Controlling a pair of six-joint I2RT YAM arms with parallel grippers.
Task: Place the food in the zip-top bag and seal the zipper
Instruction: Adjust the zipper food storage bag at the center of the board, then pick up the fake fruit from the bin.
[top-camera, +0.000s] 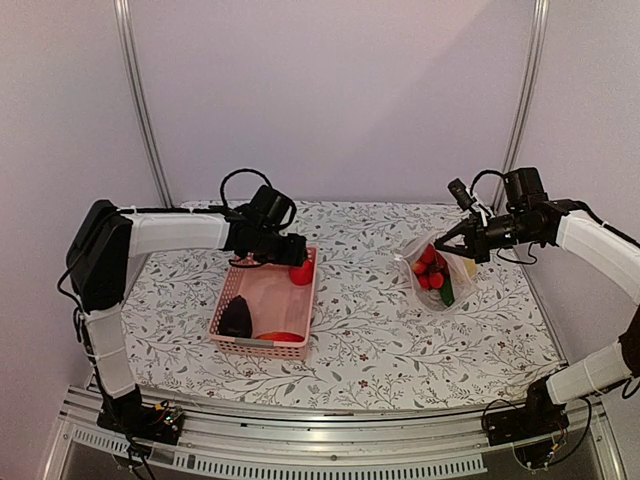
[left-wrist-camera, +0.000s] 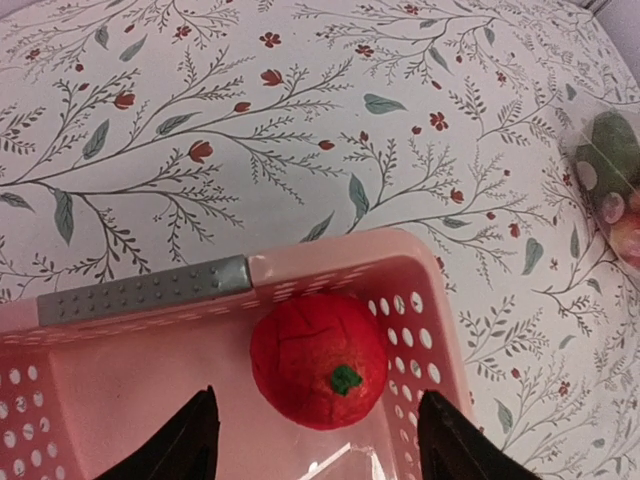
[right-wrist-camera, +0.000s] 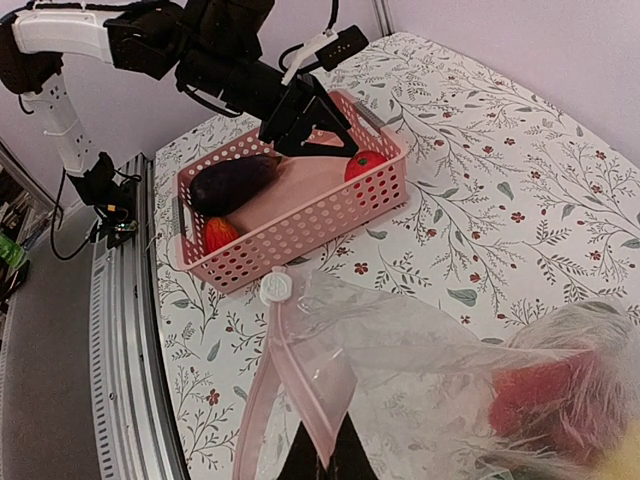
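Left gripper (left-wrist-camera: 318, 405): open, straddling the red tomato (left-wrist-camera: 318, 360) in the pink basket (left-wrist-camera: 425, 290). Observe your right gripper (top-camera: 447, 240) clamped on the zip-top bag (right-wrist-camera: 400, 340) at its mouth edge; the bag contains food (top-camera: 430, 268).

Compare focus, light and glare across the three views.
Top external: soft, even light, only a faint shadow by the basket, slightly grainy overall. Left wrist: tomato sharp, bag at the right edge blurred. Right wrist: the near bag is out of focus, with pale sheen on its folds, while the farther basket is crisp.
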